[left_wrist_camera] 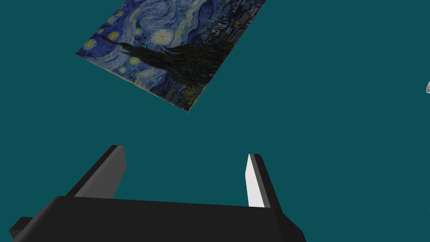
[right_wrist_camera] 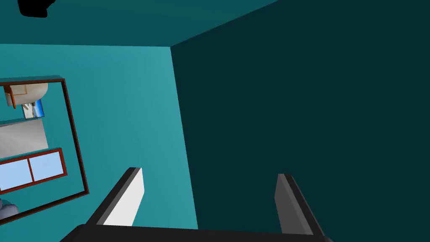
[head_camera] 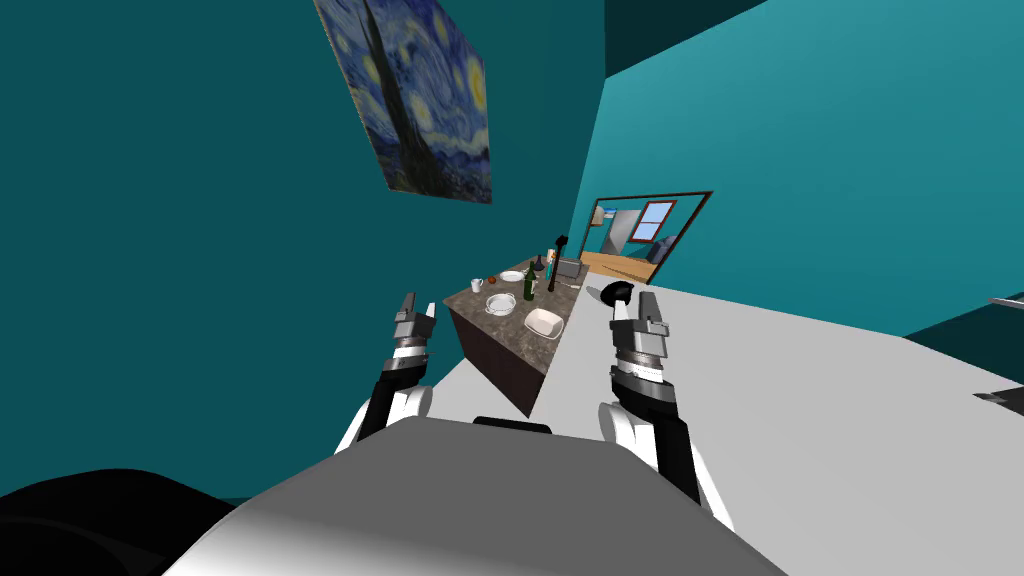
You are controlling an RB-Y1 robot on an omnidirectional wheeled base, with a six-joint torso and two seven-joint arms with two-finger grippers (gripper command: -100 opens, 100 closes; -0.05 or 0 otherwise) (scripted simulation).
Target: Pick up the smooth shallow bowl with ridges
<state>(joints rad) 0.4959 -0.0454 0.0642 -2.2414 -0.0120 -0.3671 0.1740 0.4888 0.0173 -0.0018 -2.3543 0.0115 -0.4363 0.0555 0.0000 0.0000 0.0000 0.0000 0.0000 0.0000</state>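
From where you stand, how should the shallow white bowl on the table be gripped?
Probably take the bowl by its rim, one finger inside, coming down from above: it sits upright, low and wide, open side up, near the edge of the table.

A speckled brown desk [head_camera: 468, 301] stands against a teal wall [head_camera: 200, 200], carrying a green bottle [head_camera: 529, 285], a white mug [head_camera: 477, 285] and a white plate [head_camera: 511, 276]. A swirling night-sky painting [head_camera: 425, 100] hangs on that wall above it. Beyond the desk, a dark-framed doorway [head_camera: 690, 215] shows a window [head_camera: 657, 218].
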